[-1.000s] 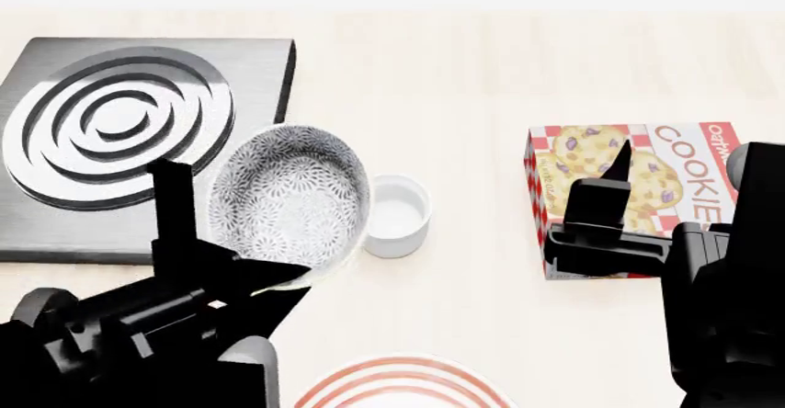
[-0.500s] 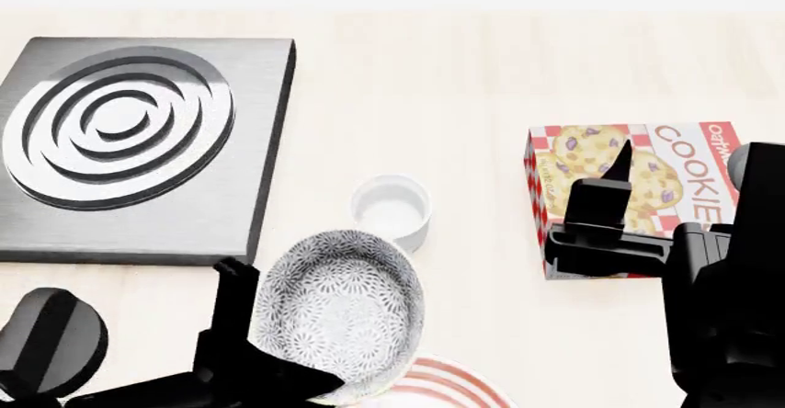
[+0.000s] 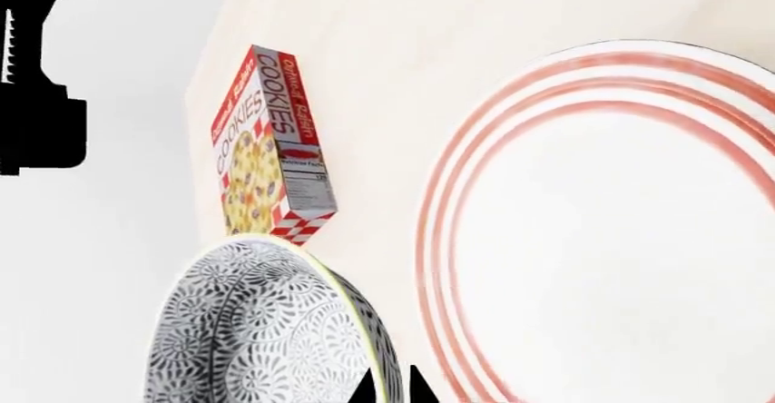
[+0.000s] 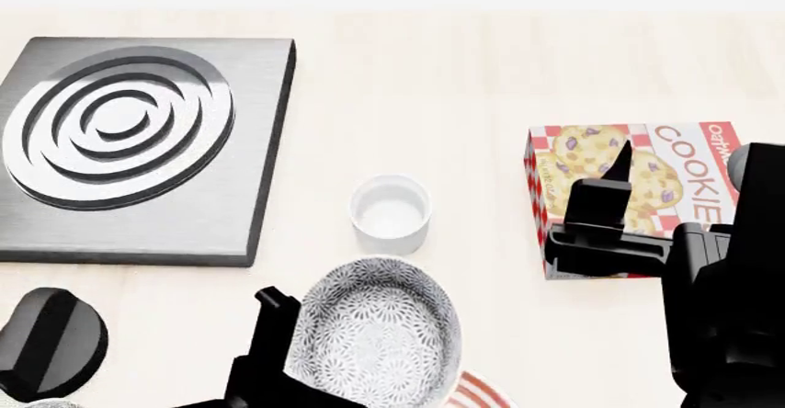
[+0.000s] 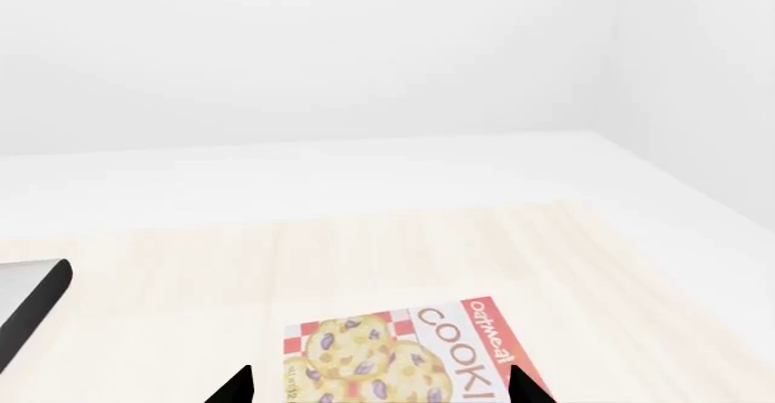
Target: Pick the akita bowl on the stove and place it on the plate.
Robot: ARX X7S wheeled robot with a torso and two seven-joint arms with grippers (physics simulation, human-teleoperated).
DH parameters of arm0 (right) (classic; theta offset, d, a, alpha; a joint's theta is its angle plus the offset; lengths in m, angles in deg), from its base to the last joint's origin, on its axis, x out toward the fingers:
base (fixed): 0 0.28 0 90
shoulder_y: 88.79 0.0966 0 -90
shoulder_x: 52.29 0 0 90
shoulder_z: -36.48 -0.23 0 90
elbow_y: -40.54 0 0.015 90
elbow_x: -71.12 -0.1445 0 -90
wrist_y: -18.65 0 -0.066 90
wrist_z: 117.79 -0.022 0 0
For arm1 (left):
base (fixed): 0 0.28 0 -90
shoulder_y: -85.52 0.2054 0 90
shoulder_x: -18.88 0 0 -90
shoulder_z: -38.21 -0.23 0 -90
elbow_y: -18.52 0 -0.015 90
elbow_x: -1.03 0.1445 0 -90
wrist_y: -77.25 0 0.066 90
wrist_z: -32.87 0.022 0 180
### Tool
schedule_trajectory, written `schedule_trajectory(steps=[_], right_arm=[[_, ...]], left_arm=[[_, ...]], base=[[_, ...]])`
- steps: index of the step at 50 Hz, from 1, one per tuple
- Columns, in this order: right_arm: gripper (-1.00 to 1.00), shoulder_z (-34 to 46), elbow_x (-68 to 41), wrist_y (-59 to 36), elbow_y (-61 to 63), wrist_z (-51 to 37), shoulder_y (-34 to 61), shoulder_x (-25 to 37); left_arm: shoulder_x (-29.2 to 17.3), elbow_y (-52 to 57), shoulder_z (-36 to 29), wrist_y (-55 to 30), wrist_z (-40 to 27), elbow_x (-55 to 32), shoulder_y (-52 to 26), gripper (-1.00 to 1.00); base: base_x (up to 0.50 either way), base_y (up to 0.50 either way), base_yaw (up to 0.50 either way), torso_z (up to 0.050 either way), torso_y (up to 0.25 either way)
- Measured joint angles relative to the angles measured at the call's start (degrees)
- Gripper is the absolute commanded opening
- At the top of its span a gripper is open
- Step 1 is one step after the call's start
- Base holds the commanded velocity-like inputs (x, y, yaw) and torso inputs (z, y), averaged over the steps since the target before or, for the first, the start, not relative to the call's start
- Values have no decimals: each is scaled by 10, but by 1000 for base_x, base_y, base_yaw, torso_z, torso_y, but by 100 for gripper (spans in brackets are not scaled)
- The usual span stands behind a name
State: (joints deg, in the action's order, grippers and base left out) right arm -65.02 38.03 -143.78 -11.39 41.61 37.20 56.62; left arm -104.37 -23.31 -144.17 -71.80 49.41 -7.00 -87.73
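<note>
Akita bowl [image 4: 374, 334]: crackle-patterned, pale inside, clamped by its rim in the left pincer [image 4: 276, 353], one black finger outside the wall at the bowl's stove-ward side; carried clear of the stove and hanging above the near table edge. Plate [image 3: 605, 230]: white with thin red rings, just beyond the pincer tips in the left wrist view; in the head view only a sliver of its red rim shows under the bowl. Stove [image 4: 135, 146]: dark grey slab with ring burner, well apart from the left pincer, nothing on it. White cup [image 4: 390, 211]: just beyond the bowl, to the right of the stove. Black knob [image 4: 50, 342]: beside the left arm. Cookie box [image 4: 631, 192]: printed "oatmeal COOKIES", red-and-white checks, lying flat directly beneath the right pincer [image 5: 377, 385], whose tips stand apart, gripping nothing.
</note>
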Motion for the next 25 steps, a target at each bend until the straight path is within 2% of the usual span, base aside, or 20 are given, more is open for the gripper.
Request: schedule_trajectory(steps=[25], right_arm=[[100,-1,-8,1,0,-5,0,3]], left_arm=[[38,14,-26,-28,-13,7,19,-100]], base=[[0,0,0,0,0]])
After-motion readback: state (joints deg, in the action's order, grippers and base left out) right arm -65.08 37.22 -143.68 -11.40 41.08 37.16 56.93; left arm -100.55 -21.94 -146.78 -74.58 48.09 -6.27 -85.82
